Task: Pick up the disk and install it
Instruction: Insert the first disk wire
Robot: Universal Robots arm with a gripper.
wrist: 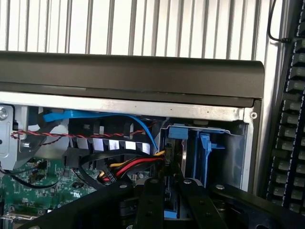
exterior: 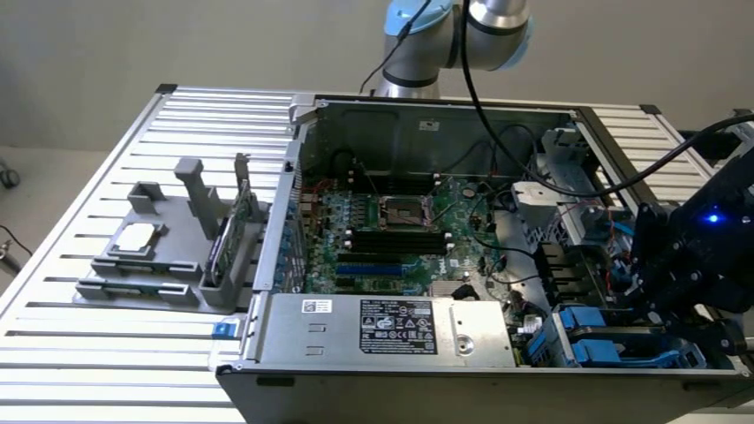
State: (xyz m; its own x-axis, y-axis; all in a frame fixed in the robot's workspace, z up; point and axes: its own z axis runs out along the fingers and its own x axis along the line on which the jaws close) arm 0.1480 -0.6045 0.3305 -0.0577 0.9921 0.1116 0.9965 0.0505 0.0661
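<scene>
Claw [wrist: 164,200] nearly closed, fingers [wrist: 151,202] pinching the disk [wrist: 169,164] edge-on in the blue drive bay [wrist: 205,152] at the computer case [exterior: 353,380] corner; best kept square to the bay rails, clear of cables [wrist: 128,167].

I stand at a big table [exterior: 106,203] made of long silver metal slats with dark gaps between them. An open computer case [exterior: 471,389] lies flat on the table and takes up most of the middle. On the exterior view's left, beside the case, a grey plastic holder [exterior: 154,265] sits on the slats. In my wrist view, a black keyboard [wrist: 290,119] lies on the slats next to the case's dark edge.
</scene>
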